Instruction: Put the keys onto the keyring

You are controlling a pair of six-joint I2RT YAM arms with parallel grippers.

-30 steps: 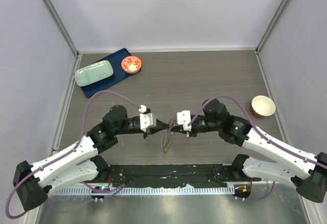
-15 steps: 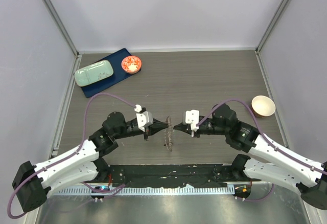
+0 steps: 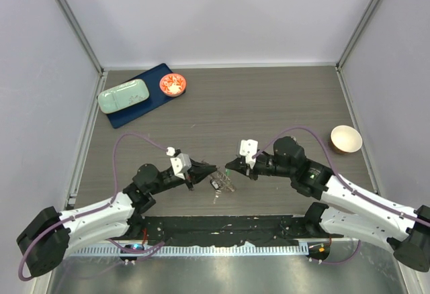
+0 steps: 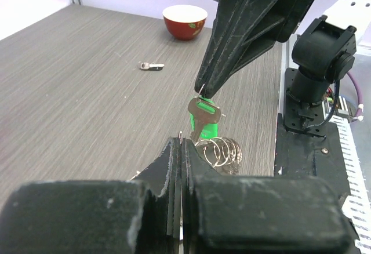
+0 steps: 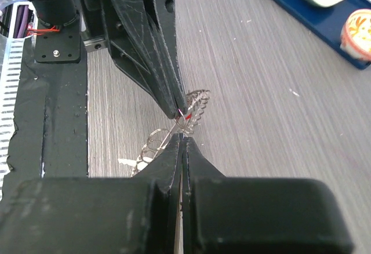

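Beside left end effector's [image 4: 181,149] clamped keyring [image 4: 221,149], right end effector [image 4: 204,91] pinches vertical green key [image 4: 204,119].

Grey wood-grain table [image 3: 269,106] with blue tray [image 3: 158,98], bowl [image 3: 346,139] and one loose key [image 4: 152,65]

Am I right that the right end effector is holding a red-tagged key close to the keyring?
Not quite: the key in the right end effector has a green tag, not red, as the left wrist view shows; it is close to the keyring.
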